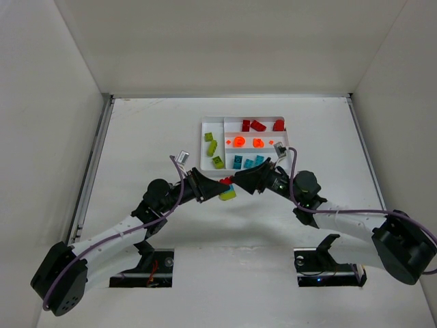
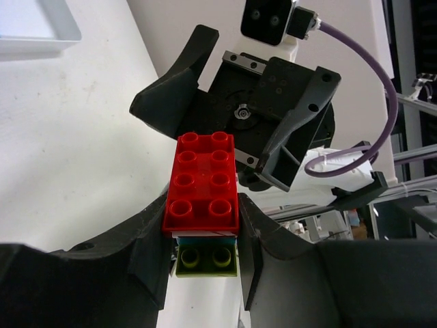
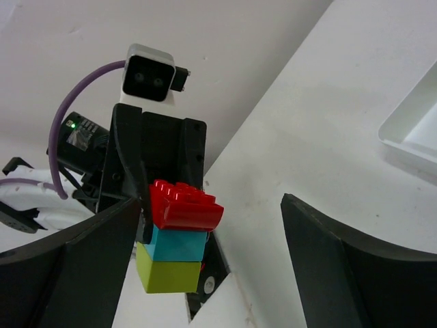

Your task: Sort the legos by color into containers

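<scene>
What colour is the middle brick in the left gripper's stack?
The middle plastic brick is teal blue; right wrist view shows it best.

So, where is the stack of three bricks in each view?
Top view: the stack at centre, just below the tray.
Left wrist: centre, clamped in the left fingers; tray top left.
Right wrist: left of centre; tray at right edge.
Shared landmark: the tray.

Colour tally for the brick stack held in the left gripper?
Red rectangular plastic brick: 1
Teal blue plastic brick: 1
Lime green plastic brick: 1
Total: 3 in the stack
</scene>
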Available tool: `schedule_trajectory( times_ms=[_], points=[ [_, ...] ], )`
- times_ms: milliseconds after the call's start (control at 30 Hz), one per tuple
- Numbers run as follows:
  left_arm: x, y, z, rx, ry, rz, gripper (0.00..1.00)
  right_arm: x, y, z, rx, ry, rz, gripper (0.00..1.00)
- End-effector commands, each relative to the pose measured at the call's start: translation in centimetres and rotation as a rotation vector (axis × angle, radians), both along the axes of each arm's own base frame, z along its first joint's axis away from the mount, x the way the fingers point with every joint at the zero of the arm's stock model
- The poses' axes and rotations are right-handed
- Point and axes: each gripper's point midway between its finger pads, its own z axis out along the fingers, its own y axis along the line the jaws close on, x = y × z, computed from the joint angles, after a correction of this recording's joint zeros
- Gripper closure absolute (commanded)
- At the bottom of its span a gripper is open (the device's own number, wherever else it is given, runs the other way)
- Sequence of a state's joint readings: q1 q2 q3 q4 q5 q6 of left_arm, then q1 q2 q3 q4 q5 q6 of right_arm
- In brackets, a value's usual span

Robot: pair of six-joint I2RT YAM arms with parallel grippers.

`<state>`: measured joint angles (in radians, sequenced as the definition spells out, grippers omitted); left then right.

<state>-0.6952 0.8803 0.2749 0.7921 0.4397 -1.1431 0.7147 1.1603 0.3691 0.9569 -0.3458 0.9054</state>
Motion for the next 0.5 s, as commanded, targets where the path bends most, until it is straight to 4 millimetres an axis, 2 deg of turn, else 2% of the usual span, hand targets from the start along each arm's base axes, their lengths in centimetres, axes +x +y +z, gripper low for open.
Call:
schedule_trajectory(
  times_ms=[0,100,267,467],
  points=[
    [-1.2,0.0,3.0,-0.094,-0.078,-0.041,0.77,-1.2,0.1,3.9,0.109,-0.092,0.043,0.15],
    [-1.4,-0.2,2.9,-0.091,-0.074,-0.050,0.77,-1.5,0.2,4.3,0.130,-0.093,0.057,0.24],
    [-1.4,-0.4,2.9,-0.087,-0.083,-0.055,0.77,-1.1,1.0,3.1,0.122,-0.032,0.079,0.30],
    [-1.3,-0.2,2.7,-0.083,-0.087,-0.045,0.76,-1.6,1.4,3.2,0.163,-0.017,0.113,0.40]
  ],
)
